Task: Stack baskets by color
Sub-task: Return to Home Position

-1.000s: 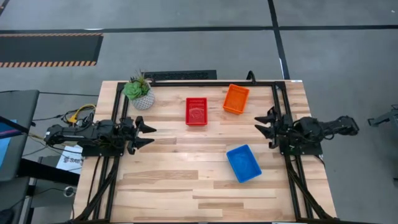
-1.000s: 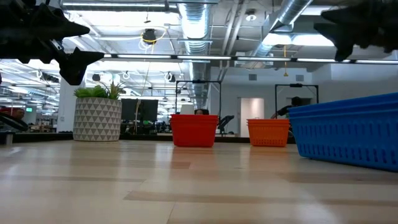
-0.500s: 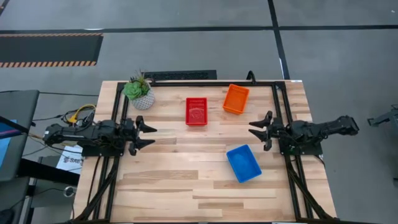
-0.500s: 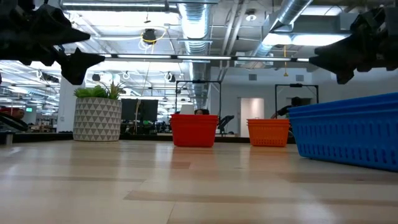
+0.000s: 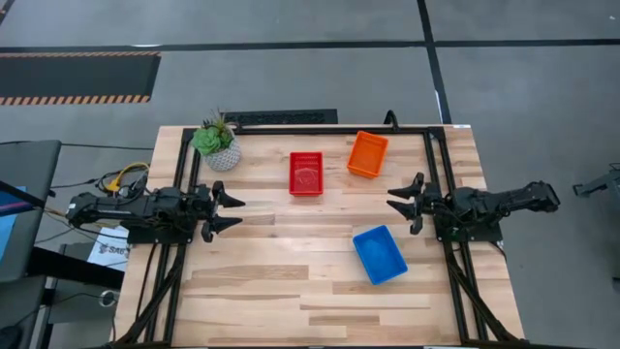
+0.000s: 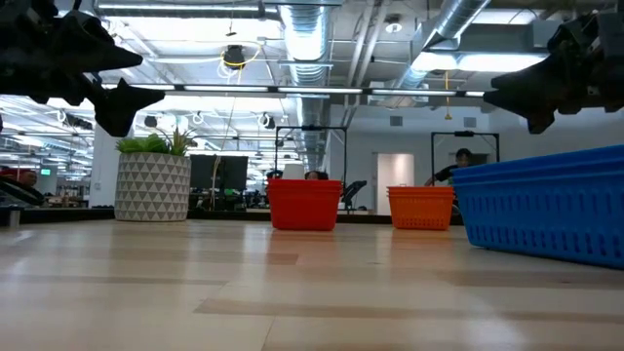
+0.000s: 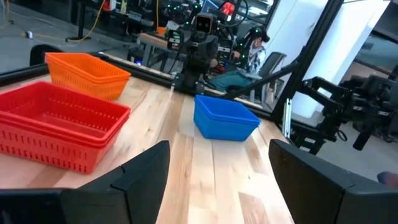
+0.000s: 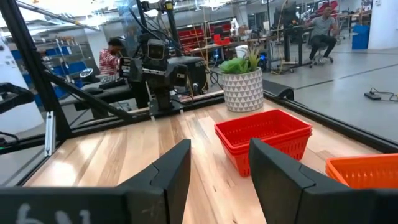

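Three piles of nested baskets rest on their bottoms on the wooden table: red [image 5: 306, 174] at the far middle, orange [image 5: 368, 153] to its right, blue [image 5: 380, 254] nearer and to the right. In the left wrist view they show as red [image 7: 59, 124], orange [image 7: 87, 73] and blue [image 7: 225, 117]. My left gripper [image 5: 236, 211] hovers level at the table's left edge, open, with nothing between its fingers. My right gripper [image 5: 392, 201] hovers level at the right edge between the orange and blue piles, open and empty [image 8: 221, 171].
A potted green plant [image 5: 218, 143] stands at the far left corner, left of the red pile. A black frame [image 5: 291, 118] borders the table's far and side edges. Bare wood lies between the two grippers and along the near half.
My right gripper has tipped from a raised slant down to level, its fingertips sinking and reaching toward the table's left, then held still. Its fingers stayed open. The baskets have not moved.
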`<state>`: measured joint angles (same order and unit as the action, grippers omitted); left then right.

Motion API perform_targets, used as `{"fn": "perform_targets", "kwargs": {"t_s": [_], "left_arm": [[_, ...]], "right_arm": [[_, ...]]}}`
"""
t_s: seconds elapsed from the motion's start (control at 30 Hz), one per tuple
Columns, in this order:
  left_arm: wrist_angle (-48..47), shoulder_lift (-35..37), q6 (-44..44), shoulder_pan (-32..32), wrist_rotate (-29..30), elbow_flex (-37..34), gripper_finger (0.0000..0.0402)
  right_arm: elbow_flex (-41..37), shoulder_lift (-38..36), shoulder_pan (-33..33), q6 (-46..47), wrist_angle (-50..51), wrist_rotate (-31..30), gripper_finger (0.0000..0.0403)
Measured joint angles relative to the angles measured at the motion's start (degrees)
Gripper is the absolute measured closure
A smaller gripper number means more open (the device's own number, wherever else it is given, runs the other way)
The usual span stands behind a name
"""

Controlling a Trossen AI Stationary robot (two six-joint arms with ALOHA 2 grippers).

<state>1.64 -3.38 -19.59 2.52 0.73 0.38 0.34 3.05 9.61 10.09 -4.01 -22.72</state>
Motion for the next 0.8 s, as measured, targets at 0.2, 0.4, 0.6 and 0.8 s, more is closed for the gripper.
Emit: {"fn": "perform_targets", "kwargs": {"t_s": [0.2, 0.4, 0.6, 0.8], "left_arm": [[0.0, 0.0, -0.1, 0.0, 0.0, 0.0, 0.0139], [0.0, 0.0, -0.1, 0.0, 0.0, 0.0, 0.0139], [0.0, 0.0, -0.1, 0.0, 0.0, 0.0, 0.0139], [0.0, 0.0, -0.1, 0.0, 0.0, 0.0, 0.0139]], "right_arm": [[0.0, 0.0, 0.0, 0.0, 0.1, 0.0, 0.0222], [0.0, 0.0, 0.0, 0.0, 0.1, 0.1, 0.0218], [0.0, 0.0, 0.0, 0.0, 0.1, 0.1, 0.0221], [-0.1, 0.0, 0.0, 0.0, 0.1, 0.1, 0.0221]]}}
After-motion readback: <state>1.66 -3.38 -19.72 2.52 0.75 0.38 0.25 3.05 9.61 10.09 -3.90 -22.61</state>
